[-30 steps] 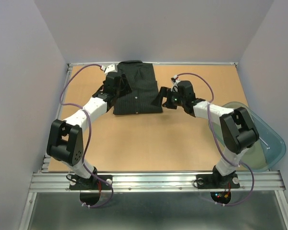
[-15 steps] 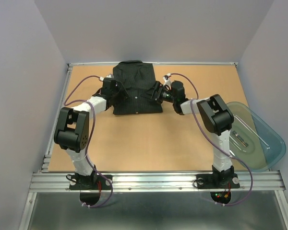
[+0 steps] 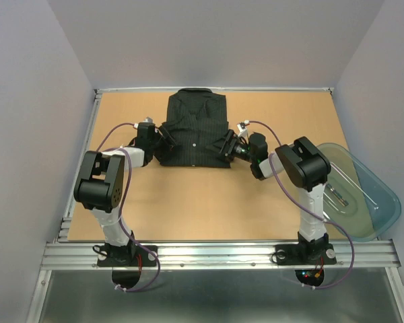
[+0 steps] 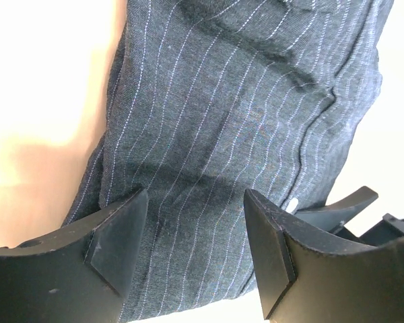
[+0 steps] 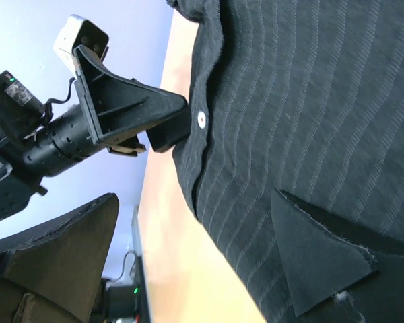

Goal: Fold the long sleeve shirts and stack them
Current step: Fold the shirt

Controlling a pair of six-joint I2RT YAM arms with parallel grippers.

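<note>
Overhead, shirt: One black pinstriped long sleeve shirt (image 3: 195, 128) lies folded into a tidy oblong at the far middle of the worktop (image 3: 209, 202). Its collar points to the back wall and its hem to the arms, so its long axis runs near to far.
Overhead, arms: The left tool (image 3: 164, 139) sits at the shirt's left flank and the right tool (image 3: 225, 145) at its right near corner. The cloth lies between them, and each arm looks about as near as the other.
Overhead, sidelines: A clear plastic tub (image 3: 363, 195) rests at the worktop's right edge, well apart from the shirt.
Left wrist, tool: It is spread wide, its fingers (image 4: 118, 235) low over the pinstriped cloth with nothing clamped. The shirt's edge and bare worktop lie to picture left.
Right wrist, tool: It is also wide. One finger (image 5: 316, 269) lies across the cloth and the other stands out over bare worktop, so the shirt's edge falls in the gap. A white button (image 5: 201, 119) shows on the placket, and the left tool faces in from the far flank.
What the next move turns on: The shirt sits inward of both tools, the left with both fingertips over the cloth and the right straddling the near hem edge. A paired pinch on the cloth would likely let the bundle be lifted or folded along its long axis, provided both tools close evenly.
</note>
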